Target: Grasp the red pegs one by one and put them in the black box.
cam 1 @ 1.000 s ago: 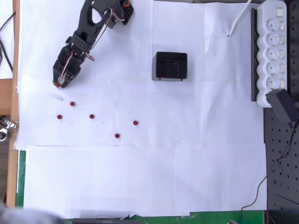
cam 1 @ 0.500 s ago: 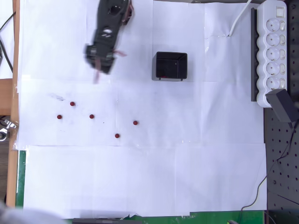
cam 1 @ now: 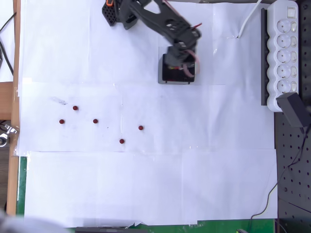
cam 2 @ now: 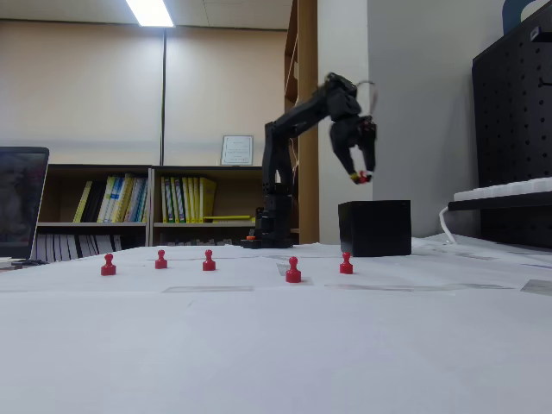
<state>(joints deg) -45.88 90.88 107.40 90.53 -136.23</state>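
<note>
So the surface (cam 1: 146, 189) is covered in white paper sheets, and the black arm (cam 1: 155, 19) stretches from its base at the top of the overhead view over to the right. A white power strip (cam 1: 284, 48) runs along the right edge. The black box (cam 1: 165, 77) sits near the top middle, and in the fixed view (cam 2: 375, 228) it's the dark cube right of the arm's base. The gripper (cam 2: 360, 177) hangs pointing down, above the box and clear of its rim, clenched on a red peg (cam 2: 363, 178) at its tips. From overhead the gripper (cam 1: 183, 68) covers most of the box's opening, so I can't see what's inside. Five more red pegs are loose on the paper down-left of the box, well apart from it: (cam 1: 75, 108), (cam 1: 61, 121), (cam 1: 95, 121), (cam 1: 140, 127) and (cam 1: 121, 141). They're standing upright in the fixed view.
</note>
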